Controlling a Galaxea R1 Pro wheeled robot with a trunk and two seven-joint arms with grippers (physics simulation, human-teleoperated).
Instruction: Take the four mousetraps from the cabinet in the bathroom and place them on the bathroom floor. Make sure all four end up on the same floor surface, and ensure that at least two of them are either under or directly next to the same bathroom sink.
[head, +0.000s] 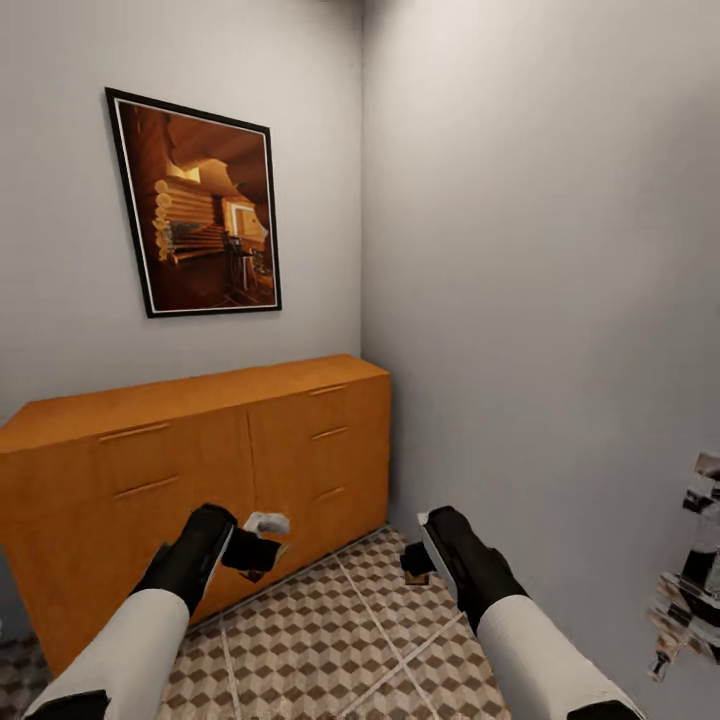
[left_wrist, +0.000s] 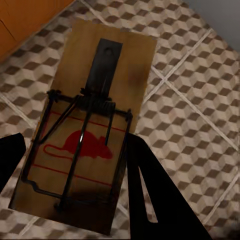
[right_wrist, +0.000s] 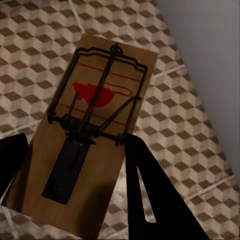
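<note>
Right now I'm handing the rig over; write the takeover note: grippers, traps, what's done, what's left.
Left gripper: shut on a mousetrap, held above the bathroom floor.
Right gripper: shut on a second mousetrap, also above the tiles, near the grey wall.
Cabinet: ahead, all drawers appear closed.
Done: two traps are out and in hand.
Left: set both on the tiles by a sink, then find the other two. No sink or other traps in sight from here.
</note>
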